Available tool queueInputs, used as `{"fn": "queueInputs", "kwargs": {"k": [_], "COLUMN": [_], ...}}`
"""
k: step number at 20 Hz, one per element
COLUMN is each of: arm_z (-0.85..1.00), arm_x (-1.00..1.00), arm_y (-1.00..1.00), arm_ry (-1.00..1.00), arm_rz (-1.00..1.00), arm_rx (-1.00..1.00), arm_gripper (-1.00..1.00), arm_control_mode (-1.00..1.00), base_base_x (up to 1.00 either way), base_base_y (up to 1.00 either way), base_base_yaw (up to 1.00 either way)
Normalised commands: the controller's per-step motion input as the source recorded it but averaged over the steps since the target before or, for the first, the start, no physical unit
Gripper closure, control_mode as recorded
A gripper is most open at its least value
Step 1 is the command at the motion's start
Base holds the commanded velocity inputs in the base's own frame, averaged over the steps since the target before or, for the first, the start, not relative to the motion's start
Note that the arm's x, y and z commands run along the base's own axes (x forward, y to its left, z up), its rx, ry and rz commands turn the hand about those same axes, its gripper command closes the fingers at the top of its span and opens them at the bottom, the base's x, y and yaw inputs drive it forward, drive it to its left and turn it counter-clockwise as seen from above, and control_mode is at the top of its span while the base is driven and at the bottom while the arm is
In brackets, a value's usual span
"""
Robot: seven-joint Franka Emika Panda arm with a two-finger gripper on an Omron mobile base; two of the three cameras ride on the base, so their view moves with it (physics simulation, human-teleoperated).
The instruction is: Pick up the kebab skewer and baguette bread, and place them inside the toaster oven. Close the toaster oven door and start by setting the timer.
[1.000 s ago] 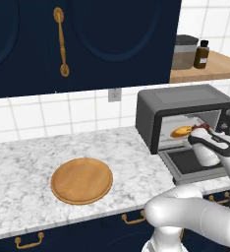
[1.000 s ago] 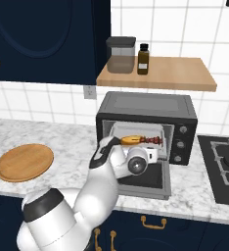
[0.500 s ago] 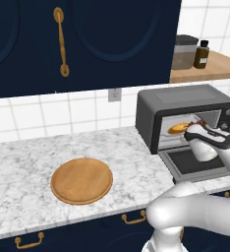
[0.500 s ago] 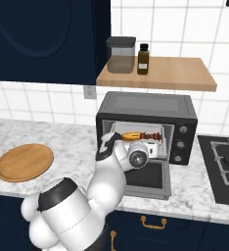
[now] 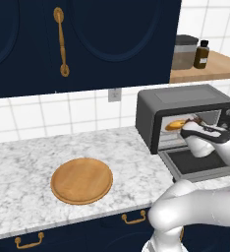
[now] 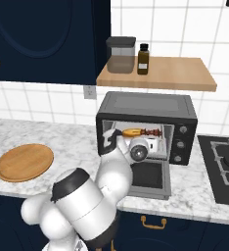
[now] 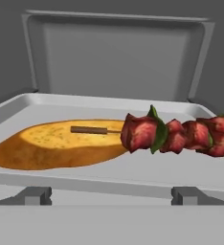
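The toaster oven (image 5: 186, 98) (image 6: 146, 105) stands on the counter with its door (image 5: 195, 165) (image 6: 148, 179) folded down flat. Inside, on the metal tray (image 7: 47, 103), lies the golden baguette bread (image 7: 56, 143) (image 6: 131, 132). The kebab skewer (image 7: 176, 134) (image 6: 151, 131) lies beside it, its stick end resting on the loaf. My gripper (image 7: 111, 196) (image 5: 188, 129) hovers just in front of the oven mouth, above the door, pointing in at the food. It is open, fingertips (image 7: 35, 194) far apart and nothing between them.
A round wooden board (image 5: 81, 179) (image 6: 24, 162) lies on the marble counter to the oven's left. A shelf above holds a jar (image 6: 120, 54) and a brown bottle (image 6: 143, 58). A stove (image 6: 224, 166) sits to the right. Dark cabinets hang overhead.
The hand has moved a little forward at the oven opening and the elbow has swung rightward. Bread and skewer have stayed on the tray.
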Motion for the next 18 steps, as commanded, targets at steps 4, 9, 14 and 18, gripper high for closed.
{"fn": "queueInputs", "kwargs": {"k": [4, 9, 14, 18], "arm_z": [0.0, 0.0, 0.0, 0.0], "arm_x": [0.26, 0.29, 0.32, 0.15], "arm_y": [0.0, 0.0, 0.0, 0.0], "arm_ry": [0.0, 0.0, 0.0, 0.0], "arm_rz": [0.0, 0.0, 0.0, 0.0], "arm_rx": [0.0, 0.0, 0.0, 0.0], "arm_gripper": [-1.0, -1.0, -1.0, -1.0], "arm_control_mode": [-1.0, -1.0, -1.0, -1.0], "base_base_x": [0.0, 0.0, 0.0, 0.0], "base_base_y": [0.0, 0.0, 0.0, 0.0], "base_base_yaw": [0.0, 0.0, 0.0, 0.0]}}
